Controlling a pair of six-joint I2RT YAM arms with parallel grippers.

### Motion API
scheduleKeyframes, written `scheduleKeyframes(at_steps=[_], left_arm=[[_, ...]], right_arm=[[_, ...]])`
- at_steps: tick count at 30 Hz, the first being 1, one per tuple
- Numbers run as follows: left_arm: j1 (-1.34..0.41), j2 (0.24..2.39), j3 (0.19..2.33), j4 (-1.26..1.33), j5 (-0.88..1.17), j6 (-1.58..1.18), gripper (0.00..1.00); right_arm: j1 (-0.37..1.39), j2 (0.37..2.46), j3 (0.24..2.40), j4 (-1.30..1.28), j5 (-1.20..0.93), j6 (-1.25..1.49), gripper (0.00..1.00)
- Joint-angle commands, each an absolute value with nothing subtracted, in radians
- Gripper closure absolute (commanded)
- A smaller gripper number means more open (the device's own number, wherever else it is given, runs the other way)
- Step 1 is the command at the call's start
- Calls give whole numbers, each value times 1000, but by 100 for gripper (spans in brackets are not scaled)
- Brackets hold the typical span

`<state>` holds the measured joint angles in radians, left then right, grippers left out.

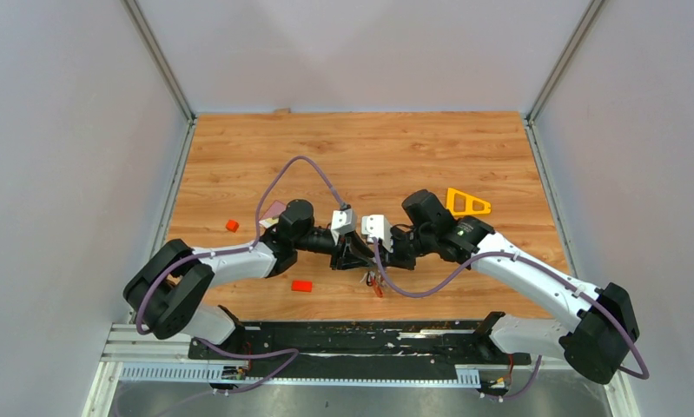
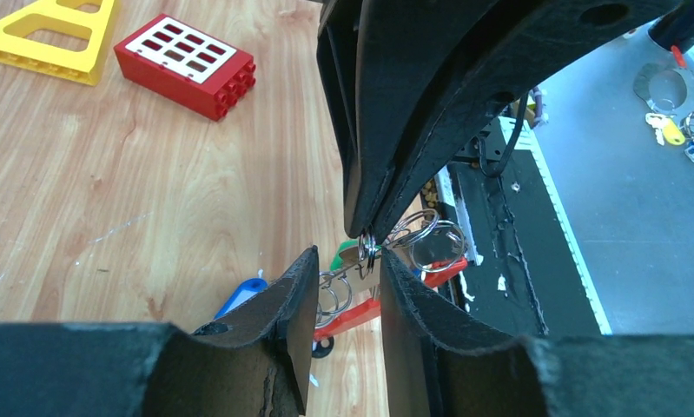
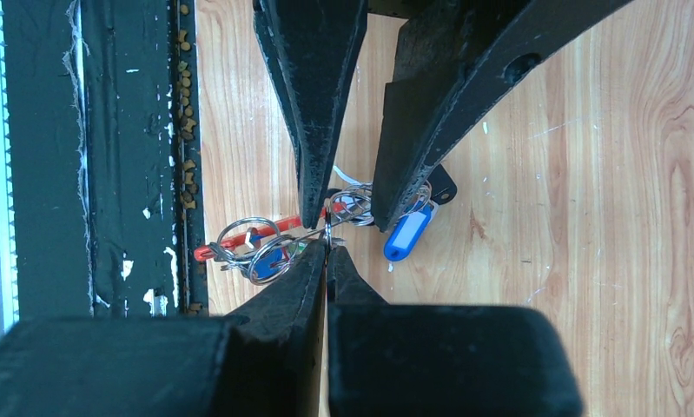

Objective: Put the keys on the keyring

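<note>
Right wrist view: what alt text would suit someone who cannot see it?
The right gripper pinches a wire ring of the keyring over a wooden table. The left gripper reaches in opposite, jaws apart, beside a blue key tag.

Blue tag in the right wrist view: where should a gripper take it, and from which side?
Probably across the long edges of the blue tag, near its free rounded end. It slants out from the keyring over the wooden table, so come from that outer side; the inner side is crowded with rings and the right gripper, shut on the keyring.
</note>
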<state>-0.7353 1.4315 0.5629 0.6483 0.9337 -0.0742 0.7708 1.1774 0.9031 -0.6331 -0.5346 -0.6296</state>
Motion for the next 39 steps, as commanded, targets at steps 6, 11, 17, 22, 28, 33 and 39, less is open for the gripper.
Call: scheduleKeyframes(at_steps=[6,11,17,22,28,33,39], left_arm=[[-749,1449,605,652,910,-84,67],[-751,1450,610,644,913,-83,72],[-752,1446,610,644,917,-82,78],[-754,1448,617,647,930,-87,80],[-755,1448,613,668,952,-91,88],[-756,1450,611,664,958,-82,98],[-756,1435,605,623,972,-27,100]], right_arm=[[768,1188,923,-590,-583,-621,100],[768,1195,927,-596,-585,-623,100],[767,1196,929,-595,-584,-622,100],[768,1206,932,-598,-584,-621,100],[768,1219,943,-604,-590,-621,100],[768,1217,946,-608,-590,-620,100],[768,1207,941,-605,-585,-615,100]])
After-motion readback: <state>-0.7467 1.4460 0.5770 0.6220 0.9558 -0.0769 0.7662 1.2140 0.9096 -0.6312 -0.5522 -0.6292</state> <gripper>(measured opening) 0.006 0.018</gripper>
